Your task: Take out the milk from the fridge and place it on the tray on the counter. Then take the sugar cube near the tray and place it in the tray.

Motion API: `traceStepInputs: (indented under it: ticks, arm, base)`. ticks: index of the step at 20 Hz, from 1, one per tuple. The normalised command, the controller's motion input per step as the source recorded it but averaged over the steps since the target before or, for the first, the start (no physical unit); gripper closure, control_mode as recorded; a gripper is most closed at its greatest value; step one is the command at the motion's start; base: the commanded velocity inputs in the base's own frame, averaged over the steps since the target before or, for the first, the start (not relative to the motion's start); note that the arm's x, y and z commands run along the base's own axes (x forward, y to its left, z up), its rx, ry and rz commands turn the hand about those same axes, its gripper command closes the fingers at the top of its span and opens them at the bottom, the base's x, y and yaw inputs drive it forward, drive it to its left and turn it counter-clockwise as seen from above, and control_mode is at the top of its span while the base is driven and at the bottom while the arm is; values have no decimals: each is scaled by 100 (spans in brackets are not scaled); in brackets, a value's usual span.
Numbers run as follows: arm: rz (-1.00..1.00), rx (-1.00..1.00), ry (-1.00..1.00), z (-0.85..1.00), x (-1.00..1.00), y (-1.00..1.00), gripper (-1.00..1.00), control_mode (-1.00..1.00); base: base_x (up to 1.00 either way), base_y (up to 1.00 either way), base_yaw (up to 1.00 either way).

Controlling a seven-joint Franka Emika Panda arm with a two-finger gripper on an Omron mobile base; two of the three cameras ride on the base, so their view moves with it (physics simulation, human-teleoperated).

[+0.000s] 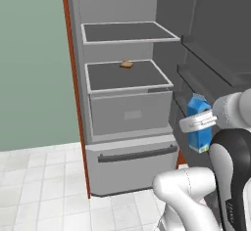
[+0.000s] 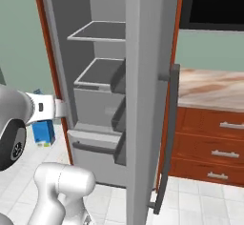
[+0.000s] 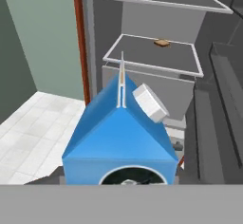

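Milk [image 1: 198, 127] was clamped in pincer [image 1: 197, 122], upright, tall way up, out in front of open fridge [image 1: 127, 122], above floor. Tabletop [image 2: 212, 88] lay far right, past fridge door. Carry had to go right.

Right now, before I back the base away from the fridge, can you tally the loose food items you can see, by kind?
Milk carton: 1, clamped in the pincer, outside the fridge
Bread slice: 1, on the lower shelf
Total: 2
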Motion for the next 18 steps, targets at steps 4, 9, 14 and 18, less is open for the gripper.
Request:
traceStepInputs:
  ticks: [4,9,14,18]
  arm:
    - [0,0,0,0,0,0,100,100]
    - [0,0,0,0,0,0,100,100]
    - [0,0,0,0,0,0,100,100]
    - [0,0,0,0,0,0,100,100]
  base:
    - [-100,0,0]
    - [-100,10,0]
    - [-94,-13,-14]
    - [-11,-52,-75]
